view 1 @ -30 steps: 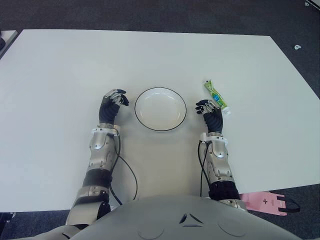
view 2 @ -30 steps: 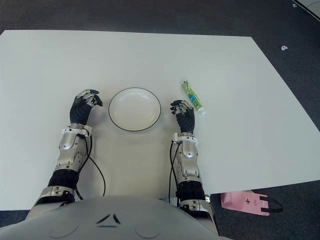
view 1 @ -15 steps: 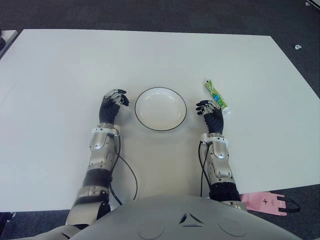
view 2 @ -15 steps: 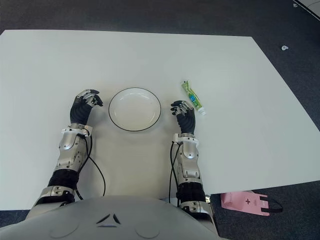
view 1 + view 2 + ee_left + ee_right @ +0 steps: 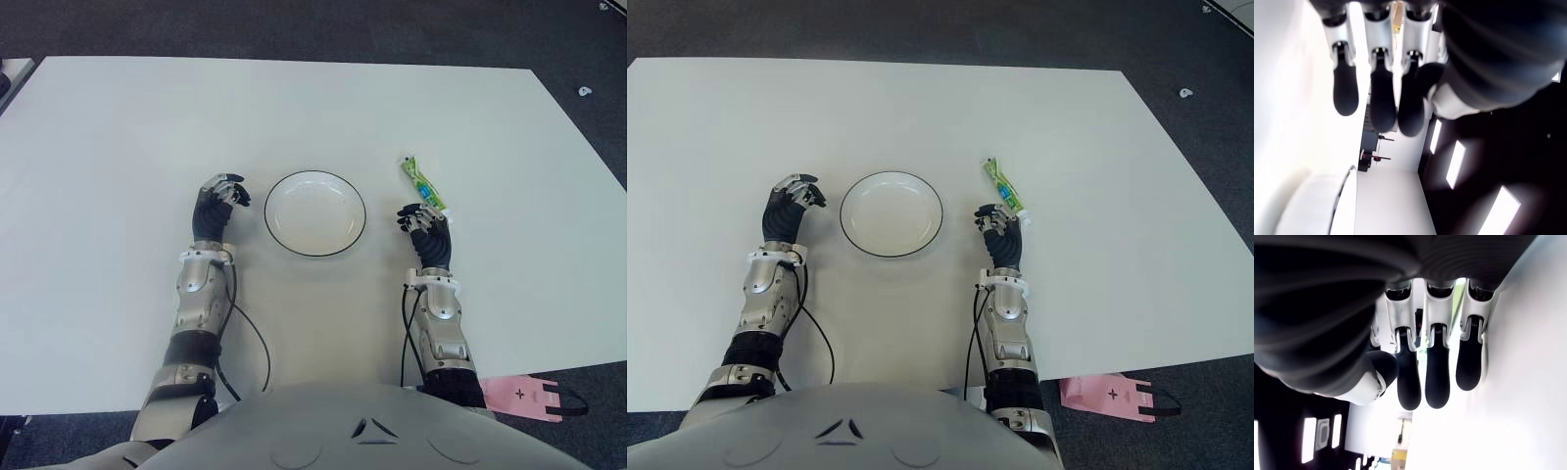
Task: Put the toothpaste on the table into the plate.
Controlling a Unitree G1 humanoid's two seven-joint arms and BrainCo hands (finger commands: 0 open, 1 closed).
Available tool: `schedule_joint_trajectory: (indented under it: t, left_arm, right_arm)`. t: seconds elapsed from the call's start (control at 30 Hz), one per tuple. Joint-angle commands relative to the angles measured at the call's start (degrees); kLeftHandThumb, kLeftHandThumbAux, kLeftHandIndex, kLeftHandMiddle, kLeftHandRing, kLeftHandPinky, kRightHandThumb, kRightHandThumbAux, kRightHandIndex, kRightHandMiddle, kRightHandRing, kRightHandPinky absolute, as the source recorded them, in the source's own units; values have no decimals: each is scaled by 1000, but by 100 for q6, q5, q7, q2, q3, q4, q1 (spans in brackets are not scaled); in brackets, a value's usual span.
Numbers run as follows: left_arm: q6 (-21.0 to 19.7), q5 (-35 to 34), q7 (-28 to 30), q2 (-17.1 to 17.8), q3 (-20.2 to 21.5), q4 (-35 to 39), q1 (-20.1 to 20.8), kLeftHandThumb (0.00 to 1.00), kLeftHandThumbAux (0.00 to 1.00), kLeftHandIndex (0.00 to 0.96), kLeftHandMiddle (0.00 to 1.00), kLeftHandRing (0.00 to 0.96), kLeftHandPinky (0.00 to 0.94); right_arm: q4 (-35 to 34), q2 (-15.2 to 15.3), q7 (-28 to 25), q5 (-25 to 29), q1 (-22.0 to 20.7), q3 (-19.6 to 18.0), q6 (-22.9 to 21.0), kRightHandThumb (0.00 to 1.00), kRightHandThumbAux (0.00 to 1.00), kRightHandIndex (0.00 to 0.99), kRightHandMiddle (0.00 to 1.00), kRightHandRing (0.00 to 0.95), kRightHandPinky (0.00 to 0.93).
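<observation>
Toothpaste [image 5: 423, 186] lies flat on desk [image 5: 118, 147], right of plate [image 5: 314, 213], slanting away from me. My right hand [image 5: 428, 238] sits just near of its closer end, fingers [image 5: 1438, 377] loosely apart, holding nothing. Best approach: reach slightly far, straddle the tube across its width, pinch mid-body. Left hand [image 5: 217, 201] idle left of plate, fingers relaxed, empty

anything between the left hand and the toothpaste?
Yes: the plate sits between the left hand and the toothpaste, with the right hand just short of the tube, per left eye view.
</observation>
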State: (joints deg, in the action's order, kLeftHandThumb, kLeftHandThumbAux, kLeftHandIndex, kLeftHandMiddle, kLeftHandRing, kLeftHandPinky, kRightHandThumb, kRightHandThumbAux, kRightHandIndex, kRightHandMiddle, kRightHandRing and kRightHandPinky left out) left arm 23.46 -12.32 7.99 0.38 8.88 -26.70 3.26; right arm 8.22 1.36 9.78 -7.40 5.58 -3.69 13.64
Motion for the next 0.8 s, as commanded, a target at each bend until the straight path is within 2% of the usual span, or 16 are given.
schedule_joint_trajectory:
  t: [0.03, 0.2, 0.27, 0.37, 0.5, 0.67, 0.8]
  left_arm:
    - [-664, -3, -139, -199, 36, -631, -815, 711, 716, 437, 605, 575, 545]
    - [-745, -95, -86, -226, 59, -589, -818, 711, 716, 437, 606, 577, 543]
    - [-794, -159, -37, -232, 74, -550, -824, 711, 716, 438, 610, 577, 543]
    - [-738, -224, 55, -242, 80, -521, -840, 710, 717, 438, 614, 580, 551]
    - [-655, -259, 125, -259, 58, -415, -899, 708, 718, 438, 616, 586, 566]
    - [-718, -229, 70, -279, 28, -256, -982, 704, 719, 437, 607, 579, 554]
    - [-635, -231, 146, -278, 17, -258, -1016, 703, 720, 436, 592, 568, 551]
  right_arm:
    - [-343, 165, -54, -59, 59, -47, 48, 701, 729, 419, 430, 418, 380]
    - [-445, 465, -147, -162, 49, -71, 442, 693, 729, 409, 347, 343, 320]
    - [-404, 630, -136, -300, 5, -87, 633, 688, 727, 405, 263, 268, 259]
    - [-270, 805, -117, -382, -112, -146, 823, 537, 655, 246, 186, 188, 189]
    - [-139, 982, -65, -479, -267, -205, 959, 523, 567, 152, 112, 108, 122]
    - [-592, 1017, 357, -1258, -340, -137, 531, 548, 463, 65, 47, 42, 86]
    - [-832, 1029, 405, -1475, -387, -131, 289, 555, 399, 17, 12, 11, 50]
